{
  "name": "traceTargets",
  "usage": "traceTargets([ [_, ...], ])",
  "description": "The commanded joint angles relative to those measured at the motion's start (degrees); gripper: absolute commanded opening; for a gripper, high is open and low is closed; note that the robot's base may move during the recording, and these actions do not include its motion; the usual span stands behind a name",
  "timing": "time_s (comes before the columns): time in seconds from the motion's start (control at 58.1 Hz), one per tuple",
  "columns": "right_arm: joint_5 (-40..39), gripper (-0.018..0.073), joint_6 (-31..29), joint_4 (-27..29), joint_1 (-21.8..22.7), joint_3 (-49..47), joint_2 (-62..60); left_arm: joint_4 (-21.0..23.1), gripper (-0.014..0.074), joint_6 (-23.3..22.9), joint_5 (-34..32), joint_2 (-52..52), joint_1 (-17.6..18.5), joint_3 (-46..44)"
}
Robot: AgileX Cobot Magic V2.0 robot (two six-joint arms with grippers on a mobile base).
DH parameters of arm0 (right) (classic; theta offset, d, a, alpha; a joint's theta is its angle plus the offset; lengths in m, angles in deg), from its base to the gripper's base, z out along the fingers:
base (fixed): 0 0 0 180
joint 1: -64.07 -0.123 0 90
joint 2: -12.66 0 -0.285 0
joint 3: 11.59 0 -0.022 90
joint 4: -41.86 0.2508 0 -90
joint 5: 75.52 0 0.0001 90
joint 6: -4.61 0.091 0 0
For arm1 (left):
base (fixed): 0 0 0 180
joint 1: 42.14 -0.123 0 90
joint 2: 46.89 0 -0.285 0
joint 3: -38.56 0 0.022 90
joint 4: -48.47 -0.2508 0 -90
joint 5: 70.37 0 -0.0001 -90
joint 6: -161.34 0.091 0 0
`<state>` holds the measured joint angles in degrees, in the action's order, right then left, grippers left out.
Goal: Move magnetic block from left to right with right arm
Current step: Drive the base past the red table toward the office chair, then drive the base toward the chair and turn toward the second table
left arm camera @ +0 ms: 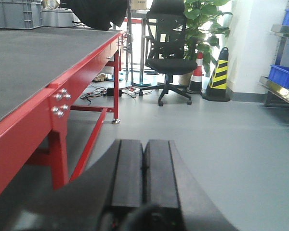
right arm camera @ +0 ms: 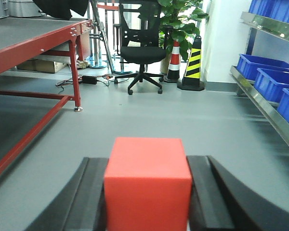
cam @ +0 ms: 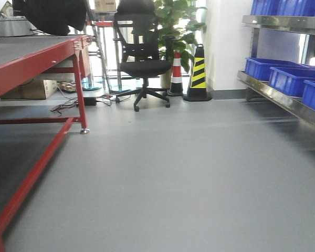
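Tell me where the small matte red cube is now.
Right wrist view, bottom centre: the small matte red cube sits between black fingers of the right gripper.

Setting: workshop or lab bay, industrial type. Evidence: a red steel-framed tabletop (cam: 16, 50) with a dark mat on the left. Steel shelving (cam: 275, 95) along the right wall carries blue plastic bins (cam: 262, 68). Striped safety cones (cam: 198, 73), a mesh office chair (cam: 143, 60) and a potted plant (cam: 176, 26) stand at the far wall. Loose cables (cam: 63, 106) lie on the grey sealed floor (cam: 189, 173).

Lower part of the magnetic block (right arm camera: 148, 185) — cut off at bottom edge
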<state>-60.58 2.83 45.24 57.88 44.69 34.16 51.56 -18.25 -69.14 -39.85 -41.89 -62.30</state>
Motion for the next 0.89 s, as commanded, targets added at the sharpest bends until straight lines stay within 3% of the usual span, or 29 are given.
traceTargets([
  [0.0, -5.1, 0.0342, -0.6, -0.3, 0.2, -1.7, 0.4, 0.1, -0.0126, -0.4, -4.5, -0.7, 0.2, 0.4],
  [0.878, -5.1, 0.0342, -0.6, -0.3, 0.2, -1.7, 0.4, 0.1, -0.0126, -0.4, -4.5, -0.7, 0.2, 0.4],
])
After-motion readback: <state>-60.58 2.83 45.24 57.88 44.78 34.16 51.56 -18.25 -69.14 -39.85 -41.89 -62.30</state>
